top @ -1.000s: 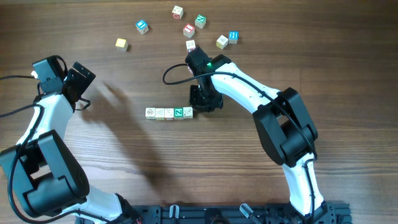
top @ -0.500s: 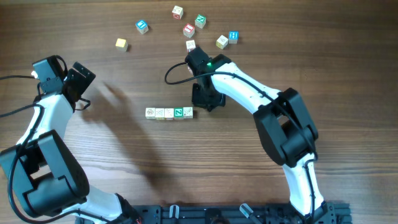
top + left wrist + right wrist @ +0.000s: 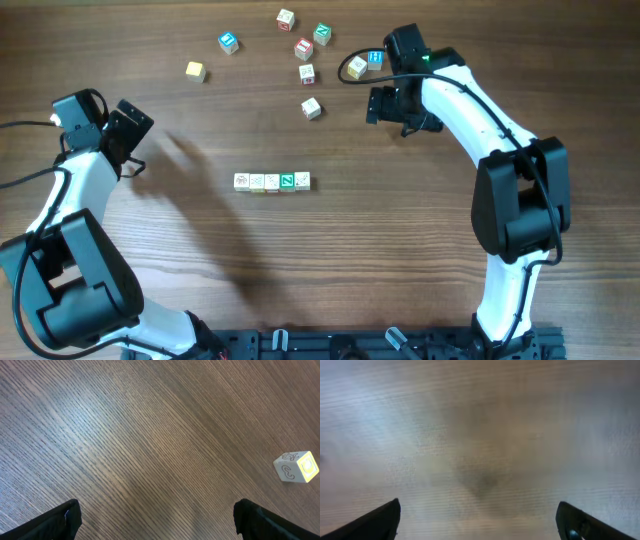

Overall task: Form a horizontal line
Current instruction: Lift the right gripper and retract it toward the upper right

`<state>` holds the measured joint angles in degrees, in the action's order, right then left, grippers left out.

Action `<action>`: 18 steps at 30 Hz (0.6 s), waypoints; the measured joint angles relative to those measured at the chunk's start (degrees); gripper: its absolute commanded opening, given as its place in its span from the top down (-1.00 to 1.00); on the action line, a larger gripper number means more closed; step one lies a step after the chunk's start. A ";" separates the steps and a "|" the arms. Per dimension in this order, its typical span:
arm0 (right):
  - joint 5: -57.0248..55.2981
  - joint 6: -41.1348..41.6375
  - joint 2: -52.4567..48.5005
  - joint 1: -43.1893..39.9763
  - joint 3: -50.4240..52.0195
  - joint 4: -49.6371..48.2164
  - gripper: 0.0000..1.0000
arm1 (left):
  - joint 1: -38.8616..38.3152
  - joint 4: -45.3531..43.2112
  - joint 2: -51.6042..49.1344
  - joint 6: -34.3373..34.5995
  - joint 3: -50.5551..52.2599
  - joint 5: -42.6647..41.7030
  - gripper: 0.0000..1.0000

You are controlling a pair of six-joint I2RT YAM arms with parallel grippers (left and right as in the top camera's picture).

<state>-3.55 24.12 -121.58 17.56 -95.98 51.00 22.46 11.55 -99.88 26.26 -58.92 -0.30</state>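
The horizontal line (image 3: 272, 181) is a row of five small cubes lying edge to edge at mid-table, four pale ones and one green-faced cube (image 3: 287, 180) second from the right. My right gripper (image 3: 378, 104) hangs well up and right of the row, apart from it. In the blurred right wrist view it (image 3: 477, 520) is open, with only wood between its fingers. My left gripper (image 3: 135, 128) stays at the far left, open (image 3: 155, 520) over bare table. A yellow-faced cube (image 3: 296, 466) lies off to the right of it.
Loose cubes are scattered at the back: blue (image 3: 229, 42), yellow (image 3: 195, 70), white (image 3: 286, 18), green (image 3: 322, 33), red (image 3: 304, 47), a pale one (image 3: 311, 108) and a blue one (image 3: 375, 58) close to the right arm.
My right gripper has left the row's right end, swung up and to the right, and opened. The pale cube it covered now shows. The row and left arm are unmoved.
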 measured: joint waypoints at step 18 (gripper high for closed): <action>-0.61 -1.11 0.00 0.00 0.00 -15.56 -0.99 | 0.00 0.00 0.00 0.00 0.00 0.00 -1.00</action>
<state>-4.16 23.00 -121.58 17.56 -95.98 35.44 22.46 11.55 -99.88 26.26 -58.92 -0.30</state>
